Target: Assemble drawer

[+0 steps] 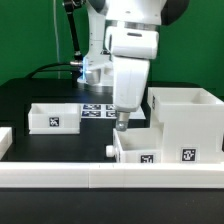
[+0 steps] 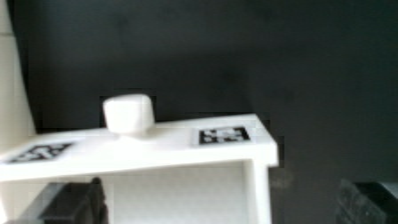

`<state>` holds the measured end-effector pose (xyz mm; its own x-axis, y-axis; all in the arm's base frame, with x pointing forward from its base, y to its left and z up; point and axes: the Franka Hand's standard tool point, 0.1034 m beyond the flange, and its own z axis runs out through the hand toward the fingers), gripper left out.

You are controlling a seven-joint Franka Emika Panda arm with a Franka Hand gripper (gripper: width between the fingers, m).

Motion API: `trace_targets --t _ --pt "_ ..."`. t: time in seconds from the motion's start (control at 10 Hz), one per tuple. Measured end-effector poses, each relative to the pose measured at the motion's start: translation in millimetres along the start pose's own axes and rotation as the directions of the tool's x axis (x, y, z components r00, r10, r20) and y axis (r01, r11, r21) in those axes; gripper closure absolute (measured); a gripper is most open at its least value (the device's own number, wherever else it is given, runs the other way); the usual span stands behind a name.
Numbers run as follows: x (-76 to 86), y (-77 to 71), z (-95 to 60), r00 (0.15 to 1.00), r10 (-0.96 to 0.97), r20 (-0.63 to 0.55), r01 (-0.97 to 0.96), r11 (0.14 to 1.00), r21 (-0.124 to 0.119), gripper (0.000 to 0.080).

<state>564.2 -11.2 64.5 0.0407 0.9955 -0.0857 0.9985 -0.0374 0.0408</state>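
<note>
A small white drawer (image 1: 138,150) with a round knob (image 1: 108,152) on its front lies near the front rail, beside the large white drawer case (image 1: 186,118) on the exterior view's right. My gripper (image 1: 122,121) hangs just above the small drawer's back edge. In the wrist view the drawer (image 2: 169,150) shows two marker tags and its knob (image 2: 125,112). My gripper (image 2: 214,205) is open. One dark finger (image 2: 63,205) is over the drawer and the other (image 2: 368,200) is over the black table, apart from it. Nothing is held.
A second small white drawer (image 1: 54,116) stands on the exterior view's left. The marker board (image 1: 96,110) lies behind the gripper. A long white rail (image 1: 110,176) runs along the table's front. A white piece (image 1: 4,138) sits at the left edge.
</note>
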Motion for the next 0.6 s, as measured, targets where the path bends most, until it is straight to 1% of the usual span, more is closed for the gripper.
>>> trace_targets --t 0.1,0.2,0.4,0.5,0.6 --pt "-10.7 3.9 1.4 1.000 -0.022 0.002 0.022 1.000 0.000 0.0150" --pt "-20.4 6.1 7.8 1.000 -0.030 0.002 0.030 1.000 0.007 0.0150" --pt "-17.3 6.0 8.7 1.000 -0.026 -0.001 0.026 1.000 0.008 0.0150" --pt "-20.3 4.6 12.5 0.999 -0.040 -0.005 0.040 0.999 0.014 0.0150" --pt "-29.5 2.7 23.1 0.997 -0.065 -0.037 0.066 0.997 0.028 0.0150"
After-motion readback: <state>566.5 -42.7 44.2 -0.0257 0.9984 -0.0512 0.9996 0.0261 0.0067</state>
